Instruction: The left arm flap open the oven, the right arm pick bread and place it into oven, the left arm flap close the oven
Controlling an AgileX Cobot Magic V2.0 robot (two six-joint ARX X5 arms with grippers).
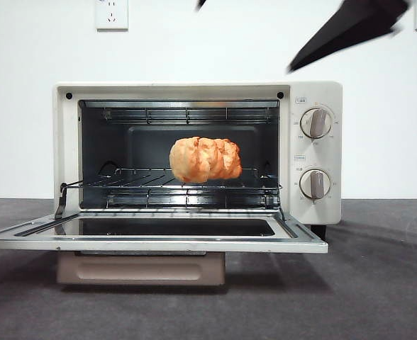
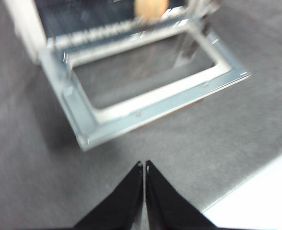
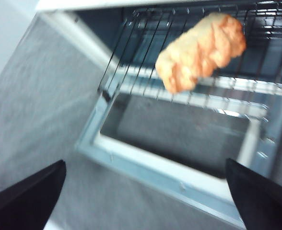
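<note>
The cream-white oven [image 1: 315, 92] stands with its door [image 1: 159, 242] flapped down flat. The golden-orange bread [image 1: 205, 159] lies on the wire rack [image 1: 187, 185] inside, free of both grippers. In the right wrist view my right gripper [image 3: 146, 163] is open and empty, above and in front of the door [image 3: 179, 179], with the bread [image 3: 201, 50] beyond it. A blurred black arm [image 1: 350, 28] crosses the top right of the front view. My left gripper [image 2: 145, 164] is shut and empty, over the table in front of the door's front edge [image 2: 146, 103]; the bread [image 2: 150, 7] shows far off.
Dark grey table surface [image 1: 379, 283] spreads around the oven. The lowered door juts forward, with its beige handle [image 1: 141, 269] hanging below its front edge. Two knobs [image 1: 315, 122] sit on the oven's right panel. A small black tip [image 1: 200, 3] shows at the top edge.
</note>
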